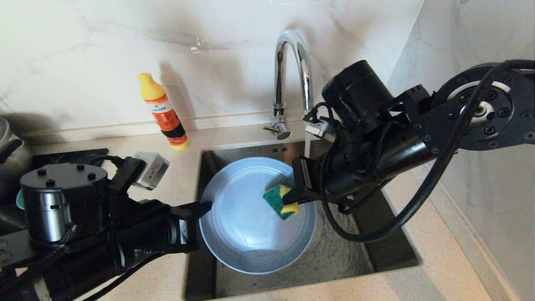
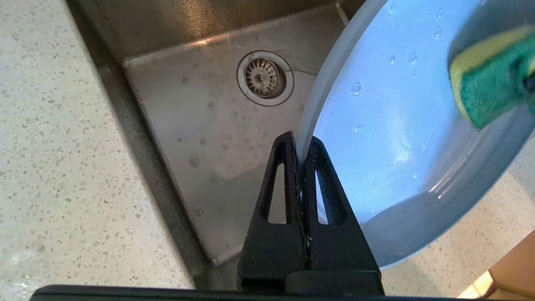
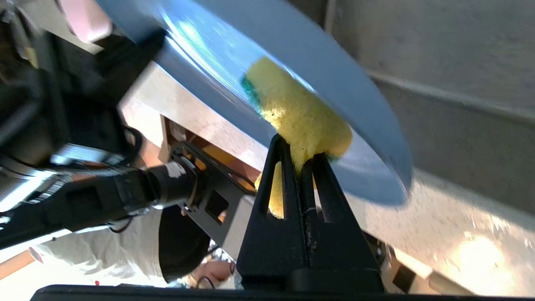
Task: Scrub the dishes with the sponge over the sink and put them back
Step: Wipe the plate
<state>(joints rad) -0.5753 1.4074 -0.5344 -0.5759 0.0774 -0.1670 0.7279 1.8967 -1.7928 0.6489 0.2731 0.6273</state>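
A wide blue-grey plate [image 1: 246, 217] hangs tilted over the steel sink [image 1: 393, 251]. My left gripper [image 1: 207, 205] is shut on its left rim, the rim [image 2: 311, 121] pinched between the two black fingers. My right gripper [image 1: 290, 196] is shut on the yellow sponge [image 1: 282, 202] with a green face, and the sponge presses against the plate's inner face near its right side. The left wrist view shows the sponge [image 2: 489, 79] on the wet plate [image 2: 388, 138]. In the right wrist view the sponge [image 3: 299, 113] bulges out of my closed fingers against the plate [image 3: 334, 71].
A tall chrome tap [image 1: 290, 75] stands behind the sink, with the drain strainer [image 2: 263, 77] below. An orange and yellow bottle [image 1: 163, 110] is on the counter at the back left; the white box [image 1: 151, 169] near it is mounted on my left arm. A steel pot [image 1: 8, 150] sits far left.
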